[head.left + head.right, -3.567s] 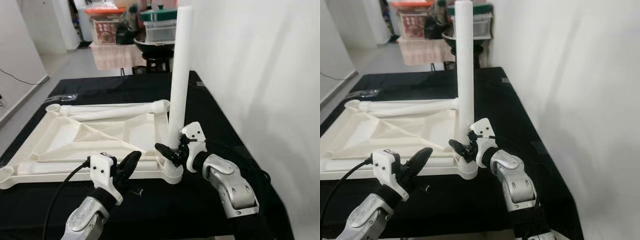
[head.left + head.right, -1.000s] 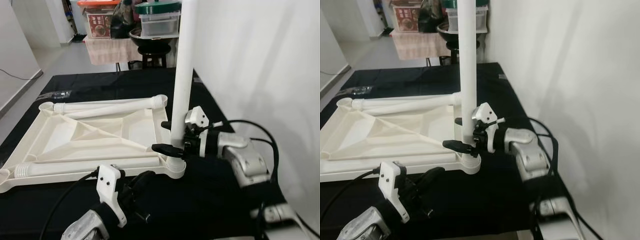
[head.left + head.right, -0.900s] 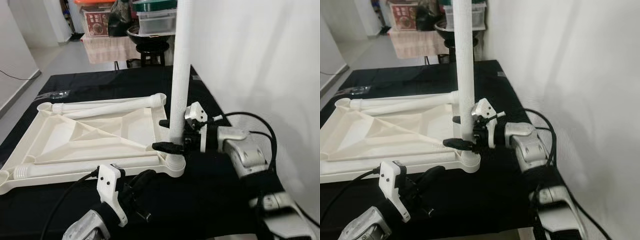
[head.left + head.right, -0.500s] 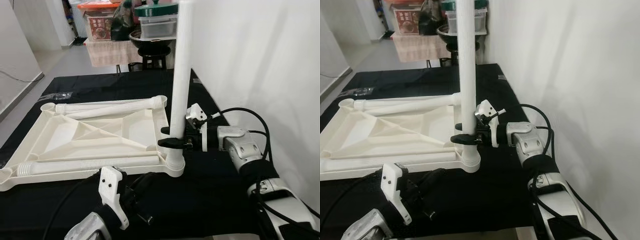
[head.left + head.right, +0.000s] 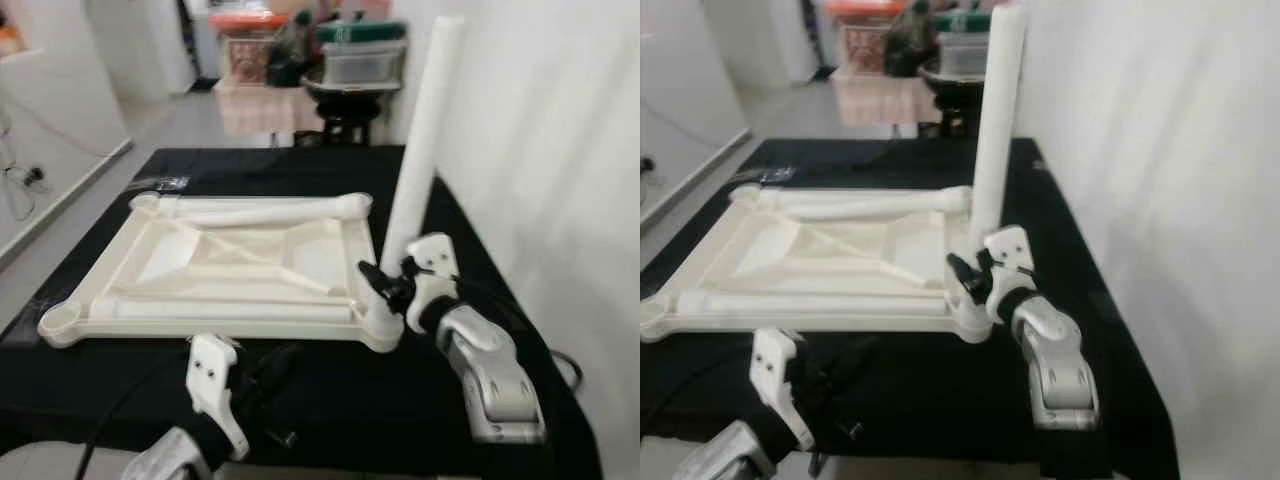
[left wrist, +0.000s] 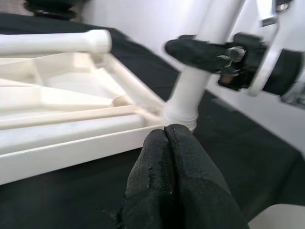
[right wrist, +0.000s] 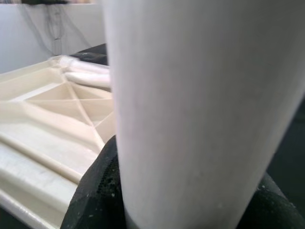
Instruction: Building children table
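An upturned white plastic tabletop point(image 5: 170, 262) lies on the black table. One white leg point(image 5: 420, 140) stands upright in its near right corner socket point(image 5: 385, 330). My right gripper point(image 5: 383, 283) is shut on this leg just above the socket; in the right wrist view the leg point(image 7: 200, 105) stands between black fingers point(image 7: 93, 200). Three more legs lie flat on the tabletop, two along the far edge point(image 5: 260, 208) and one along the near edge point(image 5: 220, 311). My left gripper point(image 6: 165, 138) is shut on nothing, low over the black table in front of the tabletop's near edge.
A white wall point(image 5: 560, 150) runs close along the table's right side. Beyond the far end stand a stool point(image 5: 345, 105) and stacked storage boxes point(image 5: 360, 60). A clear plastic bag point(image 5: 165, 183) lies at the table's far left. Grey floor opens to the left.
The camera has shifted, so the whole scene sits differently. My right forearm has swung down from level to reach up from below, still shut on the upright leg. The left gripper stays shut.
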### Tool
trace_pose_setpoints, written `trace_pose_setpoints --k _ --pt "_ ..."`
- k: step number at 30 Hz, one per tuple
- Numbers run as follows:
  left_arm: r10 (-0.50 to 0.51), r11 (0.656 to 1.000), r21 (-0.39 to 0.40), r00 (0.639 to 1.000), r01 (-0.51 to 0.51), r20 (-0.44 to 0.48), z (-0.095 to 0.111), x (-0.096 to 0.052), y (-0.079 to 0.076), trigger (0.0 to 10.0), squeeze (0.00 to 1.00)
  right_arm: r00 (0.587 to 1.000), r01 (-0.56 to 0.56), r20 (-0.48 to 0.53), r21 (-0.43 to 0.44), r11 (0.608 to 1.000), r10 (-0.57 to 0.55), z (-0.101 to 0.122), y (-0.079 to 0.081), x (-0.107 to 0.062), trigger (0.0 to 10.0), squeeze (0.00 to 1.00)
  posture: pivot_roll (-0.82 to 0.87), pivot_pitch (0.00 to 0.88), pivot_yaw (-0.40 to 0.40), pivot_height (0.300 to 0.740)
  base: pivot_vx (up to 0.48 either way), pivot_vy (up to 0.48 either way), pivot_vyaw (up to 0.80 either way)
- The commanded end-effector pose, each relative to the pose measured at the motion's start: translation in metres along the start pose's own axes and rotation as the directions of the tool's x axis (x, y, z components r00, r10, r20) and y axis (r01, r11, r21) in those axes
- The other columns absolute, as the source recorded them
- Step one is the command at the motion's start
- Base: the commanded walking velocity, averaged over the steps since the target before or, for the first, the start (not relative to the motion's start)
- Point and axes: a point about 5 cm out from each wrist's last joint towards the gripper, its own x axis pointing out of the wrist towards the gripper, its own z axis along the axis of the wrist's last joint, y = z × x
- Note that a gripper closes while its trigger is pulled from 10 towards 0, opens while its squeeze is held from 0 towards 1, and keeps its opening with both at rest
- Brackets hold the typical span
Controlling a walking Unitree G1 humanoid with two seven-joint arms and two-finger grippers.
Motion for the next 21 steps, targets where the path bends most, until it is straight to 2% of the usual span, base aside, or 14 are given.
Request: trace_pose_setpoints --k 1,2,3,4,6,7,9,12,13,14,15,18,21 --pt "0.006 1.000 0.031 1.000 -0.006 0.001 0.003 0.000 0.004 10.0 0.00 0.985 0.077 -0.154 0.014 0.997 -0.074 -0.030 -0.008 -0.011 0.0 0.00 -0.07 0.028 0.035 0.740 0.000 0.000 0.00" --pt "0.009 0.999 0.036 1.000 -0.009 -0.001 0.003 0.001 0.006 10.0 0.00 0.988 0.034 -0.150 -0.015 0.999 -0.036 -0.028 -0.007 -0.006 1.8 0.00 -0.06 0.022 0.034 0.740 0.000 0.000 0.00" --pt "0.013 0.999 0.041 1.000 -0.013 -0.004 0.002 0.002 0.009 10.0 0.00 0.989 0.014 -0.149 -0.039 0.999 -0.020 -0.026 -0.010 0.001 10.0 0.00 -0.06 0.014 0.034 0.740 0.000 0.000 0.00" --pt "0.023 0.999 0.049 1.000 -0.022 -0.007 0.002 0.002 0.010 10.0 0.00 0.990 0.021 -0.136 -0.072 0.997 -0.031 -0.020 -0.018 0.009 10.0 0.00 -0.06 0.003 0.036 0.740 0.000 0.000 0.00" --pt "0.023 0.999 0.049 1.000 -0.022 -0.007 0.002 0.002 0.010 10.0 0.00 0.990 0.021 -0.136 -0.072 0.997 -0.031 -0.020 -0.018 0.009 10.0 0.00 -0.06 0.003 0.036 0.740 0.000 0.000 0.00" --pt "0.040 0.998 0.058 0.999 -0.039 -0.007 0.001 0.001 0.012 10.0 0.00 0.993 0.007 -0.118 -0.079 0.997 -0.016 -0.014 -0.022 0.014 10.0 1.00 -0.05 0.000 0.035 0.740 0.000 0.000 0.00" --pt "0.065 0.995 0.072 0.998 -0.065 -0.006 0.001 0.001 0.014 10.0 0.00 0.996 -0.016 -0.092 -0.085 0.996 0.008 -0.007 -0.028 0.019 10.0 1.00 -0.05 0.000 0.033 0.740 0.000 0.000 0.00" --pt "0.065 0.996 0.066 0.998 -0.065 -0.005 0.000 0.001 0.014 10.0 0.00 0.997 -0.056 -0.065 -0.095 0.994 0.050 0.003 -0.025 0.022 10.0 1.00 -0.06 0.000 0.031 0.740 0.000 0.000 0.00" --pt "0.063 0.996 0.062 0.998 -0.063 -0.005 -0.001 0.001 0.014 10.0 0.00 0.997 -0.055 -0.061 -0.094 0.994 0.049 0.006 -0.021 0.020 10.0 0.83 -0.06 0.000 0.031 0.740 0.000 0.000 0.00" --pt "0.063 0.996 0.062 0.998 -0.063 -0.005 -0.001 0.001 0.014 10.0 0.00 0.997 -0.055 -0.061 -0.094 0.994 0.049 0.006 -0.021 0.020 10.0 0.83 -0.06 0.000 0.031 0.740 0.000 0.000 0.00" --pt "0.034 0.998 0.054 0.999 -0.033 -0.025 -0.002 0.001 0.013 10.0 0.00 0.986 -0.165 -0.025 -0.067 0.984 0.164 0.010 -0.014 0.025 10.0 0.00 -0.05 0.000 0.031 0.740 0.000 0.000 0.00" --pt "0.001 0.998 0.058 0.999 0.003 -0.053 -0.005 0.000 0.011 10.0 0.00 0.960 -0.277 0.016 -0.059 0.959 0.279 0.013 -0.011 0.032 10.0 0.00 -0.04 0.000 0.027 0.740 0.000 0.000 0.00" --pt "-0.012 0.998 0.057 0.998 0.015 -0.062 -0.005 0.000 0.010 10.0 0.00 0.943 -0.328 0.041 -0.057 0.943 0.330 0.017 -0.012 0.035 10.0 0.00 -0.04 0.000 0.026 0.740 0.000 0.000 0.00"
